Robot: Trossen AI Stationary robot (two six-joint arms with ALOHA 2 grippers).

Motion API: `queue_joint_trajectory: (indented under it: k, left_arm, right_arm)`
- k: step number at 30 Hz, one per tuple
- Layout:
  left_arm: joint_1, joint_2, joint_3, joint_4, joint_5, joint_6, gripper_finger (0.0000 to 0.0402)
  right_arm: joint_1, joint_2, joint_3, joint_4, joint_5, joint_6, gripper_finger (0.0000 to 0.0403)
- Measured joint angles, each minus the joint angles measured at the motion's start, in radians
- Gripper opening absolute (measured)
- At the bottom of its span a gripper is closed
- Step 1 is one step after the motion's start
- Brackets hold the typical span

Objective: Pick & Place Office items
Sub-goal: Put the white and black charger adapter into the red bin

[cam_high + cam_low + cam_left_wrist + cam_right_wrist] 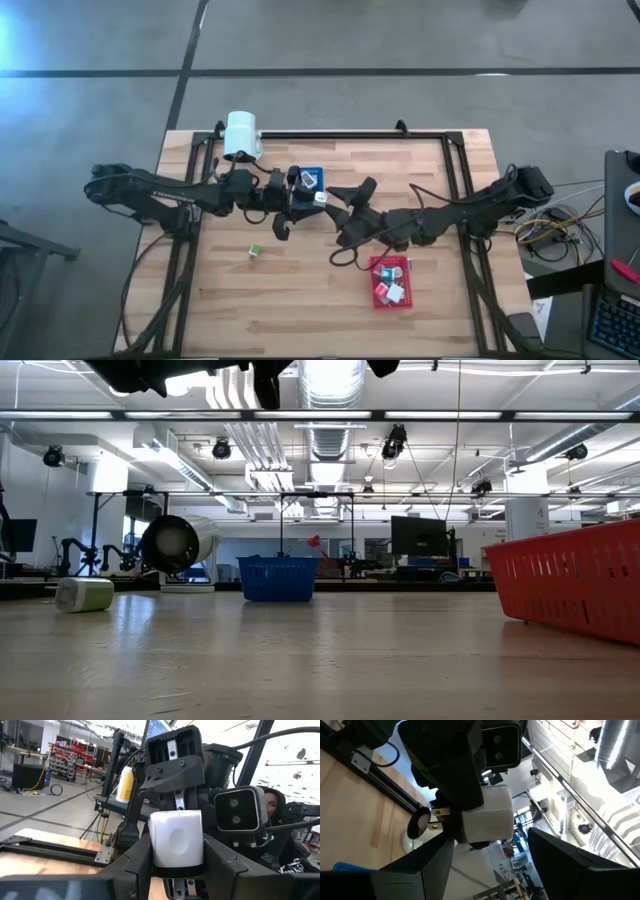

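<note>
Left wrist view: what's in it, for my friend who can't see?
The left gripper is shut on a white block, holding it up. The other arm's open right gripper faces it close behind, with a workshop beyond.

You have two trays on the table: one blue tray (pixel 310 177) and one red tray (pixel 391 281), the red one set nearer the front edge than the blue. Inside the red tray you can count roughly three or four small items (pixel 393 290), though they blur together. One green-and-white block (pixel 255 252) lies alone, left of the red tray. One white block (pixel 176 840) sits between the two grippers.
</note>
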Motion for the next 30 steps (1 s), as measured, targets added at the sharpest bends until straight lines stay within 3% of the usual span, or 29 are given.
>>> queue_joint_trajectory:
  k: [17,30]
  left_arm:
    - [0.000,-0.002,-0.005,-0.042,0.002,0.001,0.0133]
    - [0.002,-0.002,-0.004,-0.058,0.003,0.002,0.0133]
  right_arm:
    - [-0.009,0.007,0.002,-0.009,-0.027,-0.001,0.0237]
    - [-0.011,0.008,-0.006,-0.016,-0.062,-0.016,0.0170]
